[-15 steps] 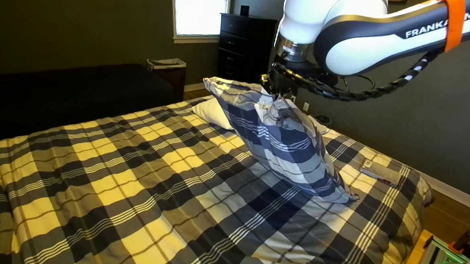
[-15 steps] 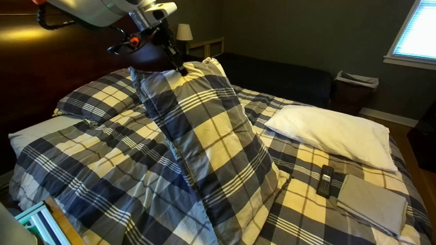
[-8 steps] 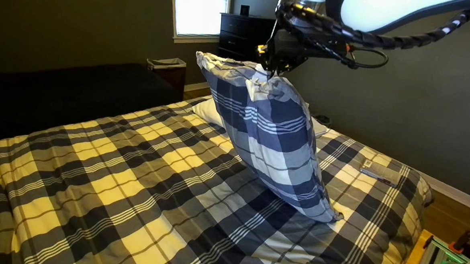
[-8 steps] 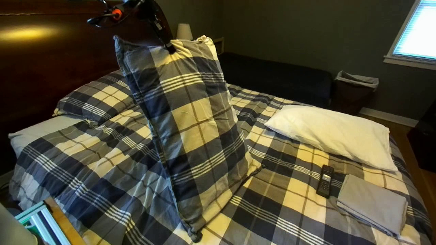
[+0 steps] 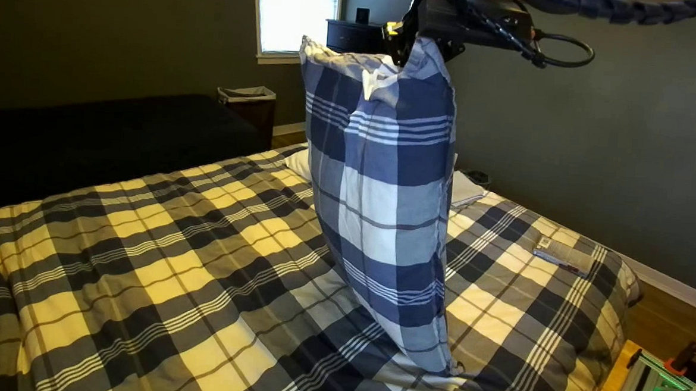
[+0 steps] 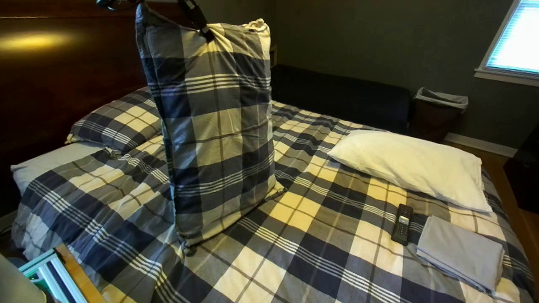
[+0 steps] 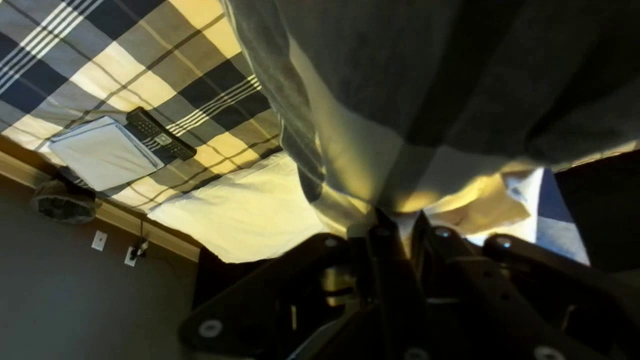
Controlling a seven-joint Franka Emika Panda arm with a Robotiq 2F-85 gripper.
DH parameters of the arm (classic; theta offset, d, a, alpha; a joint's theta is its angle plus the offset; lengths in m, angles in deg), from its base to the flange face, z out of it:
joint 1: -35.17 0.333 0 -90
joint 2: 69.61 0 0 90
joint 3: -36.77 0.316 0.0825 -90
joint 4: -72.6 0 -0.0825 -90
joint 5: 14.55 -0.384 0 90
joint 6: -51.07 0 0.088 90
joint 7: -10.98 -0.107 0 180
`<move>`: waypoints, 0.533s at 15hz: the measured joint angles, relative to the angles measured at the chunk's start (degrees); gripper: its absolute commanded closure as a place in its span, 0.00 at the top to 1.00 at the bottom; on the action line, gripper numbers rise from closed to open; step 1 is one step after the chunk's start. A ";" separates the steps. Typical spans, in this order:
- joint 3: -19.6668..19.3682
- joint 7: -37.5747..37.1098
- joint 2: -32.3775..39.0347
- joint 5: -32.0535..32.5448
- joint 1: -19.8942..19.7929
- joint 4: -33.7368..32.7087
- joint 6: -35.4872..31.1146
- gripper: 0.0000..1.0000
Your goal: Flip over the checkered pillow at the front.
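Observation:
The checkered pillow (image 5: 396,192) hangs almost upright by its top edge, also in an exterior view (image 6: 223,126). My gripper (image 5: 400,58) is shut on the fabric near the middle of that edge, with a fold pinched between the fingers, as the wrist view shows (image 7: 402,220). The pillow (image 7: 450,85) fills the upper right of the wrist view. Its lower edge is at the bedspread (image 6: 303,248) and seems to touch it. In an exterior view the gripper (image 6: 208,35) shows only its finger at the top edge. The pillow's underside is hidden.
A plain white pillow (image 6: 408,166), a black remote (image 6: 402,224) and a folded grey cloth (image 6: 461,252) lie on the bed. Another plaid pillow (image 6: 126,118) lies by the headboard (image 6: 63,75). A flat book or box (image 5: 562,254) lies near the bed's edge.
My gripper has risen, carrying the pillow's top edge up. The pillow has gone from a slant to nearly upright, and its lower edge has slid across the bed towards the robot's base.

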 measured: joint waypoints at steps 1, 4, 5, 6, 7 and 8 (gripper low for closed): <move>0.20 -0.08 -0.02 2.24 -1.05 0.26 0.00 0.02; -0.21 0.63 0.46 7.94 -4.46 2.40 -0.85 0.02; -0.74 1.50 0.59 9.14 -5.43 3.57 -2.06 0.02; -1.53 2.85 0.65 9.62 -6.13 4.83 -4.00 0.02; -2.58 4.70 0.65 9.72 -6.71 6.21 -6.57 0.02; -3.71 6.83 0.63 9.72 -7.24 7.54 -9.30 0.02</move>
